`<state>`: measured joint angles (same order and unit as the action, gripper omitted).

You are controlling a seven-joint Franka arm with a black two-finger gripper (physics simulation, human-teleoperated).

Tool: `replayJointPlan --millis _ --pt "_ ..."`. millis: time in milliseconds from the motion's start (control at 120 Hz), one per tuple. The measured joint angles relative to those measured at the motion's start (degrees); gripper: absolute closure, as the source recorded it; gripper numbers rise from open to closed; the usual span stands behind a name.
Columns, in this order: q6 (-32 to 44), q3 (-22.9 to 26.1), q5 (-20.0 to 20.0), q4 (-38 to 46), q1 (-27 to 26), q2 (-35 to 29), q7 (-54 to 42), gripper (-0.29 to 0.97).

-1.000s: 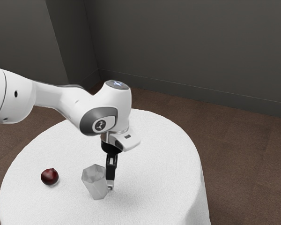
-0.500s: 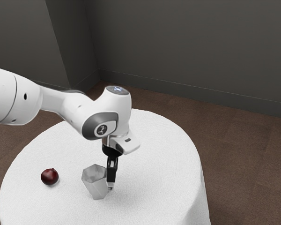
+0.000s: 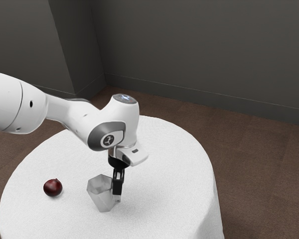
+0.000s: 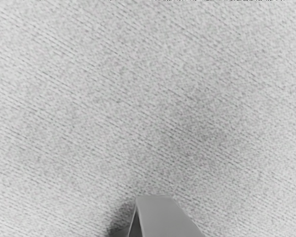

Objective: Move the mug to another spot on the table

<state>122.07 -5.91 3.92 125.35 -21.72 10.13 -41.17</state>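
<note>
A grey faceted mug (image 3: pixel 101 193) stands upright on the round white table (image 3: pixel 169 169), near its middle. My black gripper (image 3: pixel 117 191) reaches down at the mug's side toward the exterior view's right, its fingertips low beside the mug, below the rim. In the wrist view a grey piece of the mug (image 4: pixel 160 217) shows close under my hand, over the white tablecloth (image 4: pixel 138 98).
A dark red onion (image 3: pixel 53 187) lies on the table, off the mug's side toward the exterior view's left. The table edge curves out of view in front of the mug. Open tabletop stretches behind my gripper and toward the exterior view's right.
My arm's elbow has swung nearer the camera, and the gripper sits slightly lower beside the mug. The mug and the onion have stayed in place.
</note>
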Motion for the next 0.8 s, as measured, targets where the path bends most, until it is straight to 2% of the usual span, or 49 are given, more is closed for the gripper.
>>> replayJointPlan --millis 117,458,617,800 --pt "0.4 -0.1 0.0 0.0 0.0 0.0 -0.1 0.1" --pt "1.1 -0.1 0.3 0.0 0.1 0.0 -0.7 0.43" --pt "0.9 -0.2 0.4 0.0 0.5 0.0 -1.4 0.53" --pt "0.2 -0.2 0.6 -0.1 1.4 0.4 -1.8 0.58"
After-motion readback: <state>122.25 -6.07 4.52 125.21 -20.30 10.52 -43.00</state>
